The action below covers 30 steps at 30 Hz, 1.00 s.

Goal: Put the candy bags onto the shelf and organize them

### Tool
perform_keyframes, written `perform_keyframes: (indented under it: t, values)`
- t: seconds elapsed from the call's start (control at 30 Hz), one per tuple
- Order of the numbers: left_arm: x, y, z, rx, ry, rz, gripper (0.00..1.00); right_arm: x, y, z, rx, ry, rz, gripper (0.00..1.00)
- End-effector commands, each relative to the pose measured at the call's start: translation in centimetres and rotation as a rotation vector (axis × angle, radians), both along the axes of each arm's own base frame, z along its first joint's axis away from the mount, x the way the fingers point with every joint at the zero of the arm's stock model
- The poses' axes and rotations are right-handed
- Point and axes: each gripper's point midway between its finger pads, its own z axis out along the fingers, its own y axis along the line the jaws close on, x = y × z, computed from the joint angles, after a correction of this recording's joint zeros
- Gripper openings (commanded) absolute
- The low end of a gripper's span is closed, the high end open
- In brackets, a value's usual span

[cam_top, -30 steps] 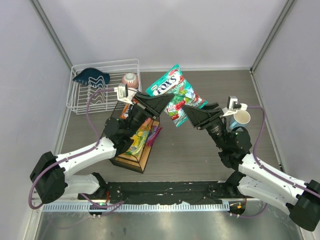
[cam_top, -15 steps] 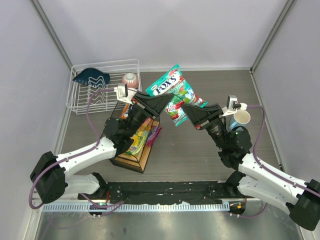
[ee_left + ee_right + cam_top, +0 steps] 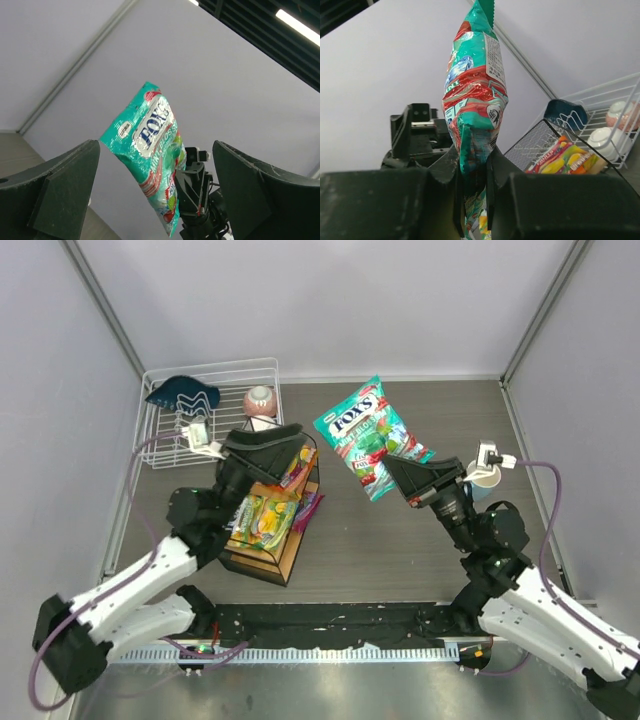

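Note:
A teal candy bag [image 3: 372, 430] hangs in the air above the table, right of the shelf. My right gripper [image 3: 392, 474] is shut on its lower edge, and in the right wrist view the bag [image 3: 475, 85] stands upright, pinched in the gripper [image 3: 472, 172]. My left gripper [image 3: 285, 440] is open and apart from that bag, above the shelf [image 3: 262, 562]. From the left wrist the bag [image 3: 147, 145] shows between the wide fingers [image 3: 60, 190]. On the shelf lie a yellow-green bag [image 3: 262, 518], an orange-red bag [image 3: 297, 468] and a purple bag [image 3: 311, 506].
A white wire dish rack [image 3: 160, 440] stands at the back left, holding a dark blue item [image 3: 182, 392] and a small bowl [image 3: 260, 398]. A pale cup [image 3: 486, 480] sits by my right arm. Grey walls close in both sides and the back.
My left gripper has let go of the teal bag, opened wide and drawn back left. My right gripper has shut on the bag and carried it to the right.

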Motion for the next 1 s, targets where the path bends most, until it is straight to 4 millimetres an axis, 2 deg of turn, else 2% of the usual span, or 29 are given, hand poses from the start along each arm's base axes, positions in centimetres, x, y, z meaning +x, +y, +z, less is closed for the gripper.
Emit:
perform_keyframes:
  t: [0.0, 0.03, 0.07, 0.1, 0.17, 0.2, 0.23, 0.27, 0.3, 0.37, 0.4, 0.43, 0.47, 0.57, 0.73, 0.8, 0.83, 0.87, 0.97]
  values:
    - [-1.1, 2.7, 0.3, 0.227, 0.013, 0.108, 1.00, -0.5, -2.1, 1.1, -0.055, 0.050, -0.070, 0.01]
    - [-1.2, 3.4, 0.1, 0.313, -0.019, 0.166, 1.00, -0.7, -2.5, 0.8, -0.073, 0.066, -0.077, 0.01]
    - [-1.8, 4.3, -1.1, 0.405, 0.010, 0.189, 1.00, -0.6, -2.4, -0.7, -0.135, 0.125, -0.080, 0.01]
    - [-2.5, 5.4, 0.3, 0.426, -0.015, 0.220, 1.00, -0.5, -2.7, -1.6, -0.159, 0.157, -0.096, 0.01]
    - [-3.8, 7.4, 0.2, 0.526, -0.055, 0.280, 1.00, -0.4, -2.7, -4.4, -0.234, 0.252, -0.092, 0.01]
    - [-4.6, 8.3, 1.0, 0.538, -0.074, 0.299, 1.00, -0.5, -2.5, -5.4, -0.257, 0.284, -0.085, 0.01]
    - [-5.1, 9.0, 1.1, 0.560, -0.087, 0.317, 1.00, -0.6, -2.1, -6.4, -0.278, 0.308, -0.060, 0.01]
    - [-5.3, 9.6, 0.2, 0.612, -0.079, 0.333, 1.00, -0.7, -1.6, -8.3, -0.311, 0.355, -0.037, 0.01]
    - [-6.5, 10.7, 1.3, 0.599, -0.109, 0.348, 1.00, -0.8, -1.2, -9.2, -0.320, 0.374, -0.016, 0.01]
    - [-6.7, 11.9, 0.6, 0.637, -0.091, 0.387, 1.00, -1.2, 0.1, -11.6, -0.333, 0.414, 0.052, 0.01]
    - [-7.3, 12.6, 1.1, 0.629, -0.101, 0.399, 1.00, -1.4, 0.4, -12.1, -0.330, 0.419, 0.075, 0.01]
    - [-7.5, 12.9, 0.8, 0.635, -0.095, 0.401, 1.00, -1.4, 0.7, -12.3, -0.317, 0.415, 0.090, 0.01]
    - [-7.6, 13.2, 0.6, 0.644, -0.086, 0.406, 1.00, -1.5, 0.9, -13.6, -0.321, 0.440, 0.102, 0.01]
    - [-7.9, 13.5, 0.1, 0.652, -0.076, 0.405, 1.00, -1.6, 0.7, -15.4, -0.330, 0.476, 0.097, 0.01]
    - [-8.1, 13.7, -0.3, 0.650, -0.070, 0.405, 1.00, -2.1, 0.7, -16.7, -0.266, 0.512, 0.123, 0.01]
    - [-8.1, 13.7, -0.5, 0.654, -0.068, 0.404, 1.00, -2.8, 1.5, -17.7, -0.239, 0.519, 0.189, 0.01]
    - [-8.0, 13.7, -0.5, 0.655, -0.066, 0.405, 1.00, -2.9, 1.7, -16.9, -0.181, 0.505, 0.211, 0.01]
    - [-8.0, 13.7, -0.6, 0.656, -0.065, 0.405, 1.00, -3.0, 1.9, -18.0, -0.175, 0.521, 0.223, 0.01]
    - [-8.0, 13.6, -0.8, 0.660, -0.060, 0.402, 1.00, -3.1, 2.6, -18.7, -0.155, 0.535, 0.257, 0.01]
